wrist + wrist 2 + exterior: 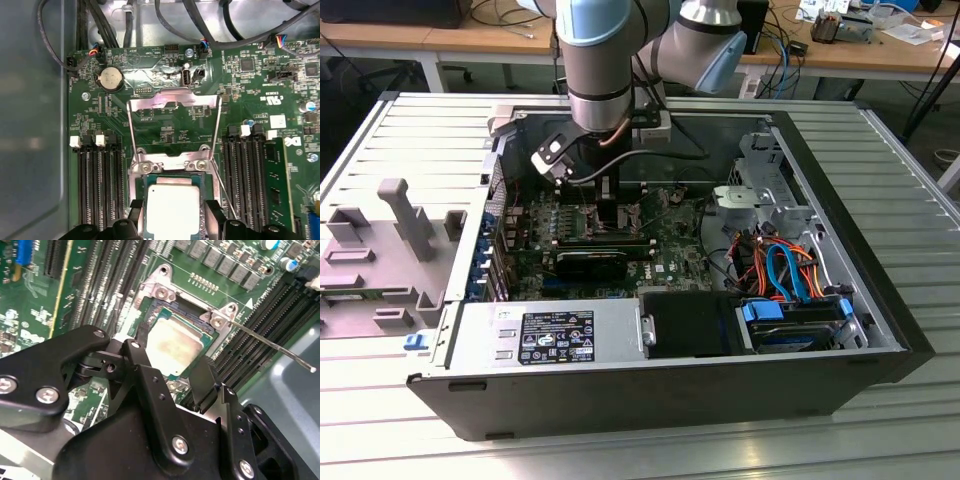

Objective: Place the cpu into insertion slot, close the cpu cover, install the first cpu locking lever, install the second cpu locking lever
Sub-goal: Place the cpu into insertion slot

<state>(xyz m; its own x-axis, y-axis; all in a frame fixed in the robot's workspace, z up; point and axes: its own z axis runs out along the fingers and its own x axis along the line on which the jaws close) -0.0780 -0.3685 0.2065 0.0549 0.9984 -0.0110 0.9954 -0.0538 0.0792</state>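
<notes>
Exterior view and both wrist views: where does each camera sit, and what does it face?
Exterior view: off the arm, looking down into the computer case; arm and tool show.
First wrist view: on the wrist, squarely facing cpu and open cpu cover; tool shows.
Second wrist view: on the wrist, slanting at the cpu; tool shows.
Shared: both wrist views show the cpu.

The cpu (pixel 172 207) is cut off by the first wrist view's edge.
</notes>
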